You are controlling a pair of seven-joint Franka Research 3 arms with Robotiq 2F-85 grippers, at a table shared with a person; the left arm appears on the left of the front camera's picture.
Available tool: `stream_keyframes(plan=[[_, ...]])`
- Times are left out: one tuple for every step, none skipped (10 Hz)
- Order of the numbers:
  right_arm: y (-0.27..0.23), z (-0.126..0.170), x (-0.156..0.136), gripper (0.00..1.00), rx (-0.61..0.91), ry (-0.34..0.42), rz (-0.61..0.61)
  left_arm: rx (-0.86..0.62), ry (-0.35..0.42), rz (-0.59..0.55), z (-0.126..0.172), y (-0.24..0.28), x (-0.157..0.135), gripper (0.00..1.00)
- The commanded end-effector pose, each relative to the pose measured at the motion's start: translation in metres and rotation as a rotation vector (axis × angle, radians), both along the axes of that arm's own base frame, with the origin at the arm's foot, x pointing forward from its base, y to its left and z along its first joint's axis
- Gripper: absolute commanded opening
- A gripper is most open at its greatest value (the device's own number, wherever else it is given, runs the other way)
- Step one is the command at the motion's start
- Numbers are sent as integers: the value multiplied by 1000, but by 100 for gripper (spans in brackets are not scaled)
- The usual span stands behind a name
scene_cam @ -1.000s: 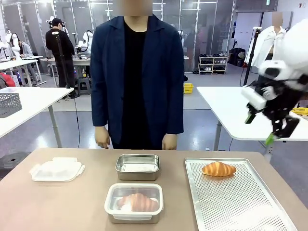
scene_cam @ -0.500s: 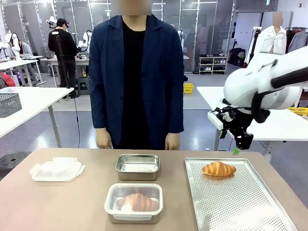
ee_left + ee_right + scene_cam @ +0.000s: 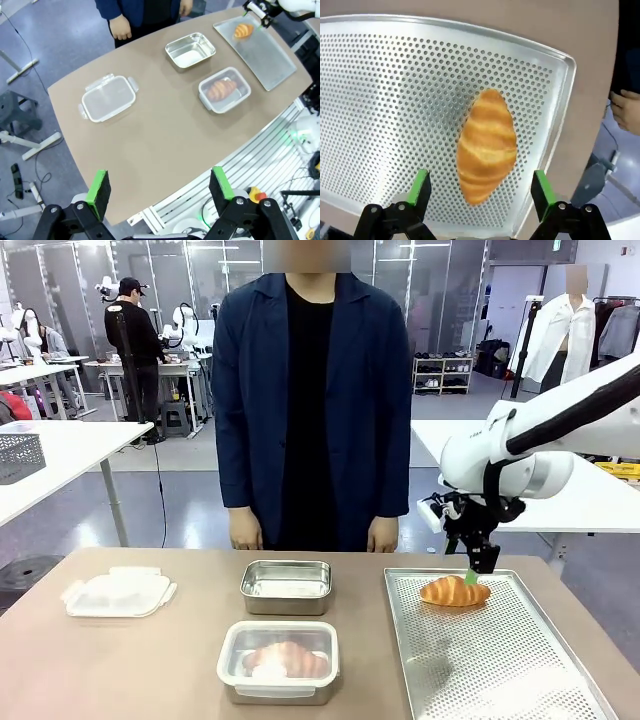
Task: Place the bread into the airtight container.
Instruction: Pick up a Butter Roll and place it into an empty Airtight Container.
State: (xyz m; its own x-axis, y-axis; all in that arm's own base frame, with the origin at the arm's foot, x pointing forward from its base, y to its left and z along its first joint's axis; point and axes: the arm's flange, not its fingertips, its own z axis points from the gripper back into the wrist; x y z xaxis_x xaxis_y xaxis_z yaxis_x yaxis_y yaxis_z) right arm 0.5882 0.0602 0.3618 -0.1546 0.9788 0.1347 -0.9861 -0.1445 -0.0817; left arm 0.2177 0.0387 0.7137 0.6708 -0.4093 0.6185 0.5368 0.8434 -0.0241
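Reaching: the right gripper (image 3: 475,570) hovers just above the golden croissant (image 3: 455,591) at the perforated steel tray's (image 3: 500,660) 12 o'clock end — jaws wide, empty. Next it must drop, close on it, then carry it toward 9 o'clock — into the open rectangular steel container (image 3: 286,606).

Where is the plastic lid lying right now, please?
In the front view, the plastic lid lies at the left side of the table, left of and apart from the empty steel container.
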Motion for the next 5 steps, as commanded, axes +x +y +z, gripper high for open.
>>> stream_keyframes(plan=[[7, -16, 7, 100, 33, 9, -63, -1, -2, -9, 1, -1, 0, 100], [9, -23, 9, 100, 15, 35, -82, -1, -2, -9, 1, -1, 0, 100], [10, -31, 8, 100, 13, 67, -90, -1, -2, -9, 1, -1, 0, 100], [8, -40, 10, 100, -10, 65, -106, -1, -2, -9, 1, -1, 0, 100], [5, -51, 15, 100, -22, 55, -119, -1, -2, -9, 1, -1, 0, 100]])
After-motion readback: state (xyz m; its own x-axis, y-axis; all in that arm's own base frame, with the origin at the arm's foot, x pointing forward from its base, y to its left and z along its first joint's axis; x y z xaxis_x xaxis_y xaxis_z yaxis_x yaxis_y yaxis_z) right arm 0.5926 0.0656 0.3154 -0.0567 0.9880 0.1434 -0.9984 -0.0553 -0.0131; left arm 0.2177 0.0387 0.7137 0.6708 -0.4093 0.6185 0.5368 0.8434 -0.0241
